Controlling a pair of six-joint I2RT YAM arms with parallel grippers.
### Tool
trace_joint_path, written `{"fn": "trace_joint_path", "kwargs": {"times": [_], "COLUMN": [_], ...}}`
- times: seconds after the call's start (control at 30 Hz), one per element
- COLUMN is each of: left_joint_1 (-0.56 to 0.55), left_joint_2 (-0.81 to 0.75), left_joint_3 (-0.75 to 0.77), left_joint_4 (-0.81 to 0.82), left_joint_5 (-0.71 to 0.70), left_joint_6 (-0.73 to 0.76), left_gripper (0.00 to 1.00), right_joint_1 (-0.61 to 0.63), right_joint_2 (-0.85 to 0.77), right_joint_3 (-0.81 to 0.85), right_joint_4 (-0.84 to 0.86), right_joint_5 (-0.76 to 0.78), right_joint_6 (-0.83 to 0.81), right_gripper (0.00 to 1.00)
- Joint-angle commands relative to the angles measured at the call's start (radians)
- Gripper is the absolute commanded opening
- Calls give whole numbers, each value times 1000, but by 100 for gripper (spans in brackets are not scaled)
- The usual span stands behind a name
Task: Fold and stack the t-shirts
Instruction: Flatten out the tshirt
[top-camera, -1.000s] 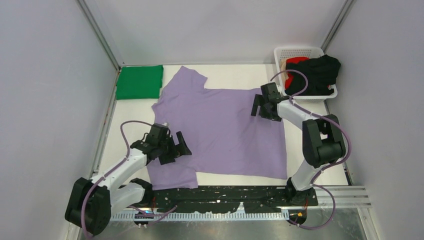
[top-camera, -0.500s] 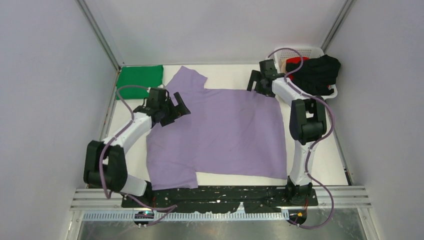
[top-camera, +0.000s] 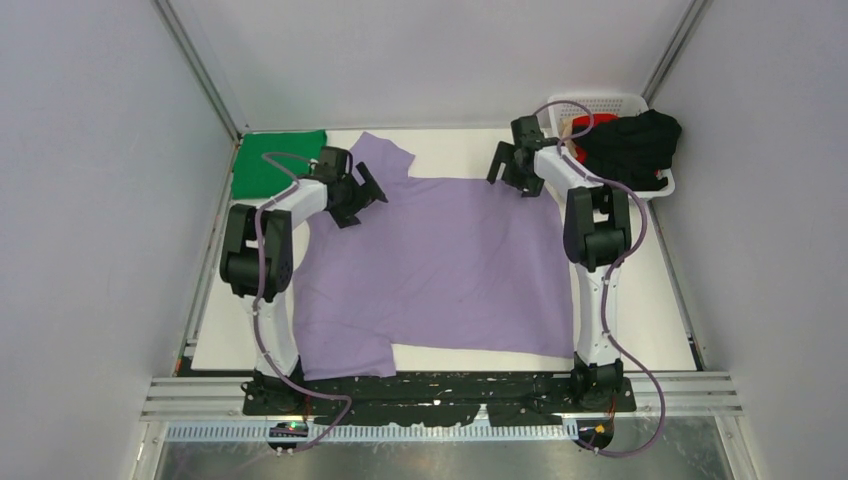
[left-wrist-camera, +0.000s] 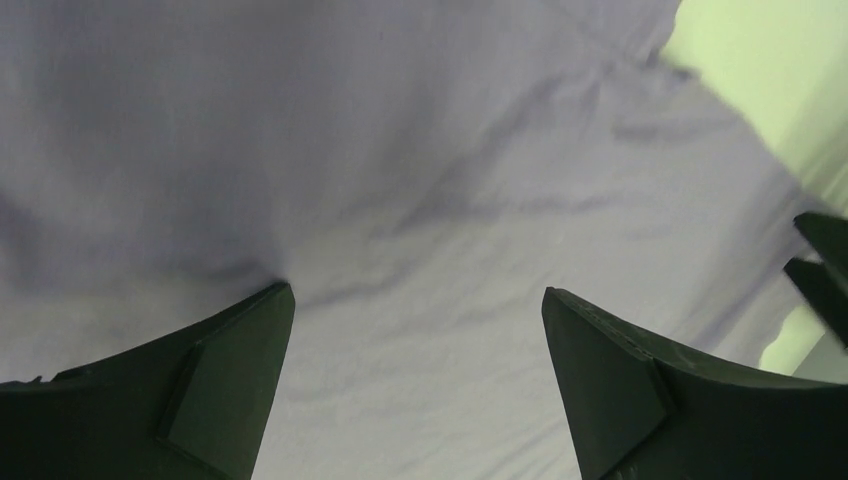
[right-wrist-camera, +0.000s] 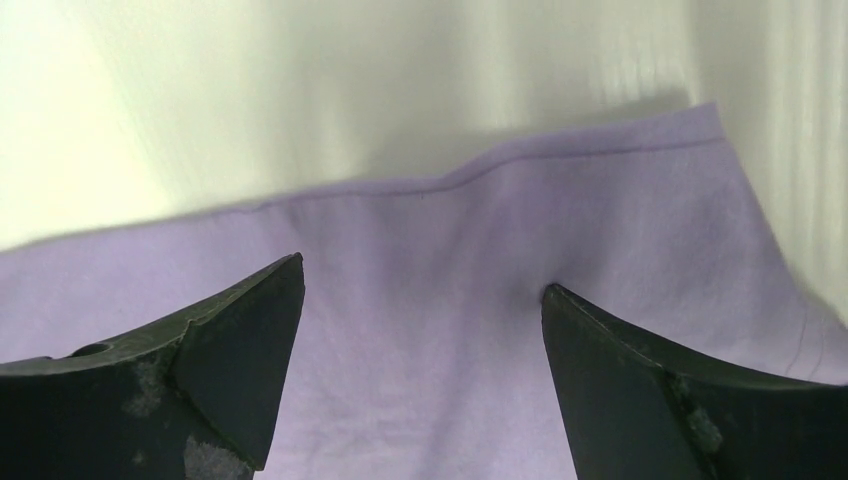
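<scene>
Top external view: the lavender t-shirt (top-camera: 440, 260) lies spread flat across the white table (top-camera: 640, 300), sleeves toward the left. The left gripper (top-camera: 363, 203) hangs over the cloth by the far sleeve, the right gripper (top-camera: 508, 180) over the far-right corner. Both are spread wide and hold nothing (each wrist view shows only purple cloth between the fingers). A folded green t-shirt (top-camera: 275, 165) sits far left. The black t-shirt (top-camera: 635, 145) and red t-shirt (top-camera: 590, 122) fill the basket (top-camera: 600, 101).

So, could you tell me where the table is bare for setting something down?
Bare white table: the right strip between the spread lavender t-shirt and table edge, below the white perforated basket; the far strip behind the t-shirt. Crowded: far-left corner, folded green t-shirt and left gripper.
</scene>
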Motion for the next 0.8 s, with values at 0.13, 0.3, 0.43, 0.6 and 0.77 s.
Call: {"fn": "trace_joint_path", "kwargs": {"times": [0.13,0.3,0.43,0.6,0.77], "left_joint_1": [53,56,60,62,67], "left_joint_2": [137,201,224,246,310], "left_joint_3": [169,262,299,340,504], "left_joint_4": [10,-3,-1,12,-103], "left_joint_5": [61,83,78,60,21], "left_joint_6": [-146,-179,-203,-207,-134], "left_gripper": [100,100,100,99,100], "right_joint_1": [-43,-50,-55,-56,-58], "right_joint_2": [174,261,324,373,383], "right_joint_3": [276,432,538,600,625], "right_joint_4": [-125,-154,-156,-114,-27], "right_joint_5": [-50,-60,-59,-61,-60], "right_joint_6": [76,78,81,79,63], "right_gripper": [96,96,96,96,96]}}
